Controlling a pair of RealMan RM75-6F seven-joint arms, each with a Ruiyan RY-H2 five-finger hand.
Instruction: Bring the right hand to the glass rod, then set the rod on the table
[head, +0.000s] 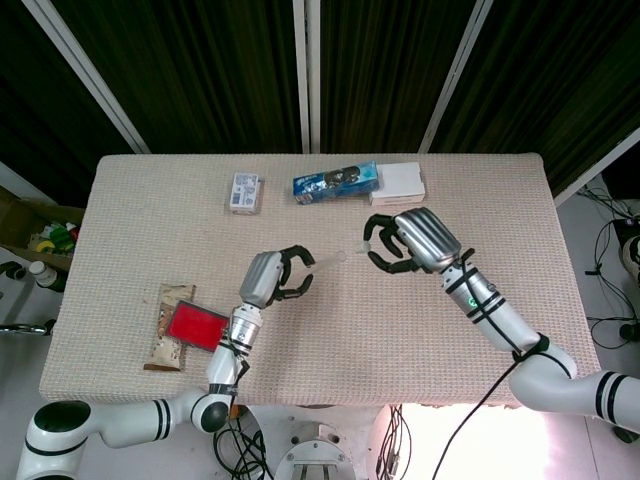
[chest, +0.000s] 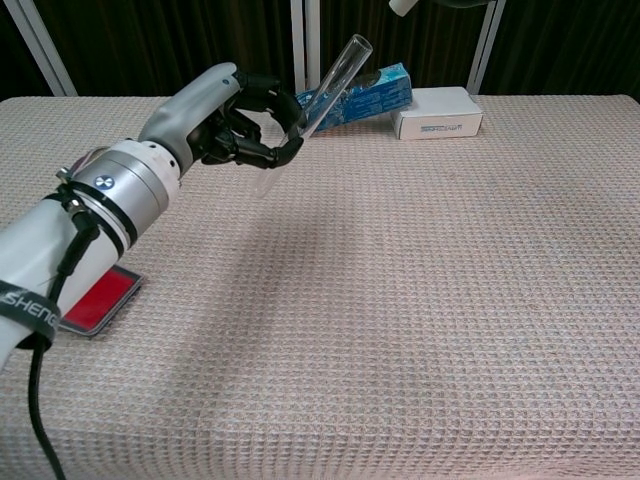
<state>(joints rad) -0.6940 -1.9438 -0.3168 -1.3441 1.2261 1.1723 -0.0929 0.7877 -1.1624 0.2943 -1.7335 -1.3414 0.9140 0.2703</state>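
The glass rod (head: 325, 263) is a clear tube held above the table by my left hand (head: 274, 275), which grips its lower part. In the chest view the glass rod (chest: 318, 102) tilts steeply up and to the right out of the left hand (chest: 238, 118). My right hand (head: 408, 240) hovers just right of the rod's upper tip with its fingers curved and apart, holding a small white stopper. A small gap shows between its fingertips (head: 368, 243) and the tube. In the chest view only a sliver of the right hand (chest: 440, 4) shows at the top edge.
At the back of the table lie a blue box (head: 336, 181), a white box (head: 398, 183) and a small printed box (head: 244, 192). A red card on a snack packet (head: 190, 326) lies front left. The woven tablecloth (head: 330, 330) covers the table.
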